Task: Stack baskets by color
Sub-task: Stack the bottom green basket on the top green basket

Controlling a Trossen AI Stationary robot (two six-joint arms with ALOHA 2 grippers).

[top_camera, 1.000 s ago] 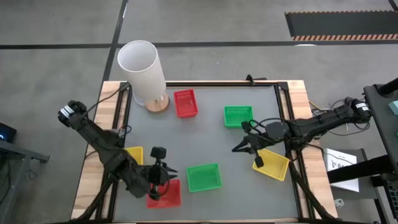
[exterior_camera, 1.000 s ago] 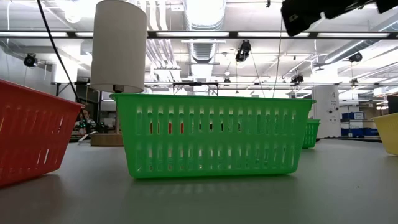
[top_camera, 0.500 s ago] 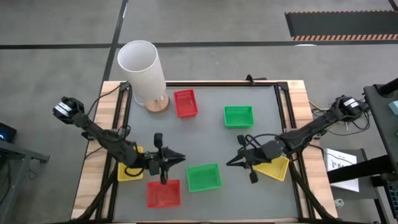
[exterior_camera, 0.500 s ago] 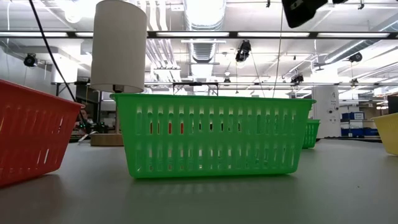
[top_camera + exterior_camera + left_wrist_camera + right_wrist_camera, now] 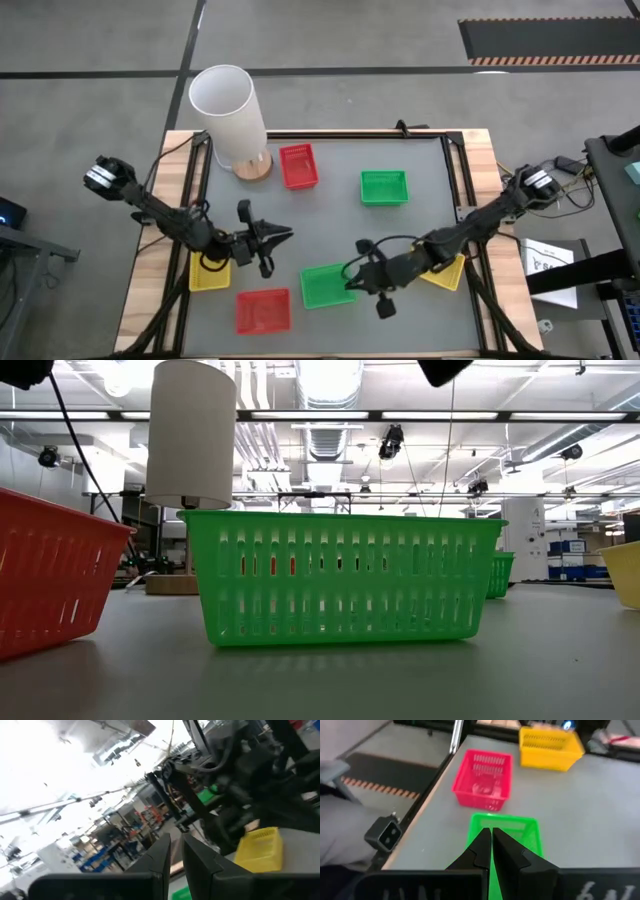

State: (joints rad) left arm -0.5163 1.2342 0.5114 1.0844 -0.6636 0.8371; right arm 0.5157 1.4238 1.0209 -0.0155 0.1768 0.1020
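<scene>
Six baskets stand on their bottoms on the grey table. Two are red, two green, and two yellow. My left gripper hangs over bare table between the left yellow basket and the near green one. It points level toward the right, empty, with its fingers almost together. My right gripper is shut and empty. It hovers above the near green basket's right end, pointing toward the table's left.
A tall white cylinder stands on a wooden disc at the far left corner. A black frame rail edges the table. In the low view the near green basket fills the middle, with the near red one at the left.
My right gripper has travelled from above the right yellow basket toward the table's left and near edge, ending over the near green basket. My left gripper has left the near red basket, moved toward the far edge, and tipped up from pointing down to pointing level.
</scene>
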